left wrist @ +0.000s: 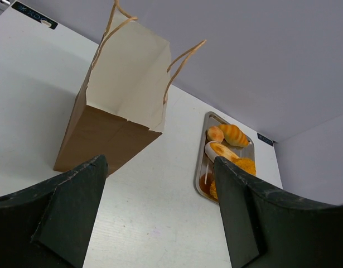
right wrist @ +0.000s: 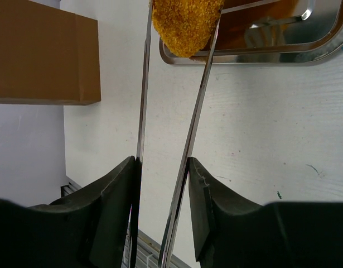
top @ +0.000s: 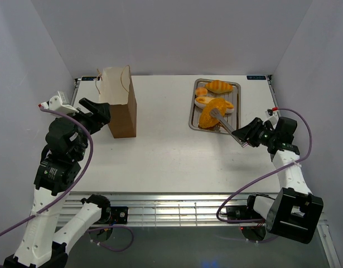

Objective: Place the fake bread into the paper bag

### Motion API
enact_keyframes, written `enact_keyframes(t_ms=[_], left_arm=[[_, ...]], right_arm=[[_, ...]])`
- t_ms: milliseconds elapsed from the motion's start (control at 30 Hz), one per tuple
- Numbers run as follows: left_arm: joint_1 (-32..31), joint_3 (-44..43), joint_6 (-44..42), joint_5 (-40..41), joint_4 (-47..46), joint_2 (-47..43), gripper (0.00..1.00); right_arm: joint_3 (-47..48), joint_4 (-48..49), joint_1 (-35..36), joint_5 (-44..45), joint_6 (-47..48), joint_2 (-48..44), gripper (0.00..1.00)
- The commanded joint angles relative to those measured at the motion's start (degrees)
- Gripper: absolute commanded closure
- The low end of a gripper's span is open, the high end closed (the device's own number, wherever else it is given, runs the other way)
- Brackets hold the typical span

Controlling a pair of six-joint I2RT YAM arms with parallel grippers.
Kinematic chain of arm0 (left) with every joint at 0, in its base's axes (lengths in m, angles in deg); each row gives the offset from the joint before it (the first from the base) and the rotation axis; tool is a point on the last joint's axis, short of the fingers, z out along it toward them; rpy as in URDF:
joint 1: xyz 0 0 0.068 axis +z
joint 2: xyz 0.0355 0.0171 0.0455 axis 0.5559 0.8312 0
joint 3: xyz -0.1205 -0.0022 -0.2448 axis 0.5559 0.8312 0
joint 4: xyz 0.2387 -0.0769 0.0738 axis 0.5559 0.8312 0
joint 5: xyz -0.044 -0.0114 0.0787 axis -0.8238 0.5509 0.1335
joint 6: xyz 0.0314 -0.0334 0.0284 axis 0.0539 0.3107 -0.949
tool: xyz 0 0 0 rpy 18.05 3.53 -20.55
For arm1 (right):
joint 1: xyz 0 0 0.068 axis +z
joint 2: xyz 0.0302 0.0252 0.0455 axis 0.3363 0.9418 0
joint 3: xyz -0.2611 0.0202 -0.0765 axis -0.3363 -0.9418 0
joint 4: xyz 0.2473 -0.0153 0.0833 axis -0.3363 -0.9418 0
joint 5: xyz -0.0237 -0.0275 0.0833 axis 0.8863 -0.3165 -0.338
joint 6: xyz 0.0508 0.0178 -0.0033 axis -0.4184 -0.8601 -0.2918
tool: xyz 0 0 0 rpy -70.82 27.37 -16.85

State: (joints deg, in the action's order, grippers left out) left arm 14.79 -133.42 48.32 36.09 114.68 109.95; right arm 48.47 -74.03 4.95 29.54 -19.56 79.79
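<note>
Right wrist view is showing the right hand [right wrist: 163, 167] clenching tongs [right wrist: 194, 123] that are pinching the big loaf [right wrist: 185, 25] at the tray's [right wrist: 305, 53] edge; the left hand [left wrist: 159, 162] is gaping, released, near the upright paper bag [left wrist: 104, 134].

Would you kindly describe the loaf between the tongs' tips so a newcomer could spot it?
Find the steel tray at the white table's far right. At its near end the big oval loaf sits between the tips of the silver tongs that the right gripper holds. It is the largest and crumb-coated, unlike the ridged croissant, pale-edged baguette and small bun.
</note>
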Motion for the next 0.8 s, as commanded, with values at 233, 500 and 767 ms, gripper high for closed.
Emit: enact_keyframes(t_ms=[233, 500, 767], left_arm=[[-0.1, -2.7, -1.6, 4.1, 0.4, 1.3, 0.13], [-0.1, -10.2, -10.0, 9.4, -2.7, 12.2, 0.15], [8.8, -20.2, -9.7, 6.9, -3.7, 22.3, 0.14]], right_arm=[[4.7, 1.5, 0.1, -3.0, -2.8, -4.7, 0.92], [16.5, 4.7, 7.0, -4.5, -9.0, -3.3, 0.92], [38.6, 3.4, 24.5, 1.5, -11.3, 4.4, 0.92]])
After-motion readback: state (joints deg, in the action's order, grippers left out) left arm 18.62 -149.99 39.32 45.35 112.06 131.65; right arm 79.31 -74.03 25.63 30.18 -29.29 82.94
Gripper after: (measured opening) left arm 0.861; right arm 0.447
